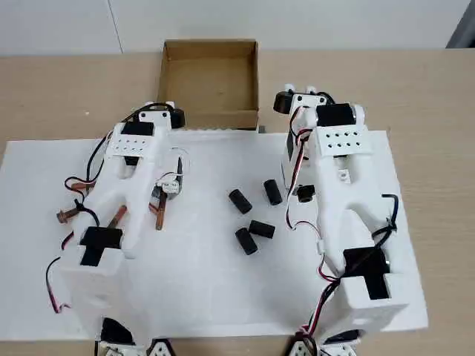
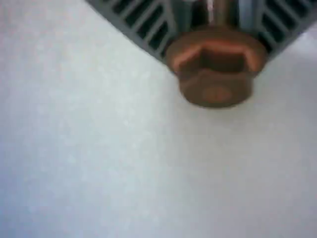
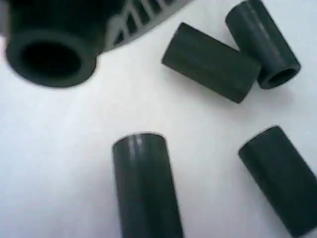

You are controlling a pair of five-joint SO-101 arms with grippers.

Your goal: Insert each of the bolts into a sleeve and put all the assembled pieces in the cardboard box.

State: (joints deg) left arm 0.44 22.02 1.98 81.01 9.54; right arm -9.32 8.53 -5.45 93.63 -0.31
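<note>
**Assembly not yet begun, box empty**

Left fingers point(image 2: 138, 25) are clenched on a bolt point(image 2: 215, 69), left of centre. Right fingers point(image 3: 138, 22) seemingly grip a sleeve point(image 3: 49, 54). Four sleeves point(image 1: 261, 228) lie mid-frame and several bolts point(image 1: 67, 215) around the left arm. Nothing is joined, and the box point(image 1: 215, 117) at top holds nothing.

High view: bright, even, diffuse light from above. No hard glare on white sheet point(image 1: 200, 282); faint soft shadows beside arms point(image 1: 334, 185). Floor of cardboard box point(image 1: 210, 74) evenly lit, thin shadow along inner walls.

Left wrist view: bolt point(image 2: 215, 69) close to lens, out of focus. Dull highlight on upper facets, soft shadow under head. Sheet texture blurred.

Right wrist view: nearest sleeve point(image 3: 49, 54) most defocused. Edges of loose sleeves point(image 3: 208, 62) soft, pale sheen streaks along walls, weak shadows beneath.
</note>
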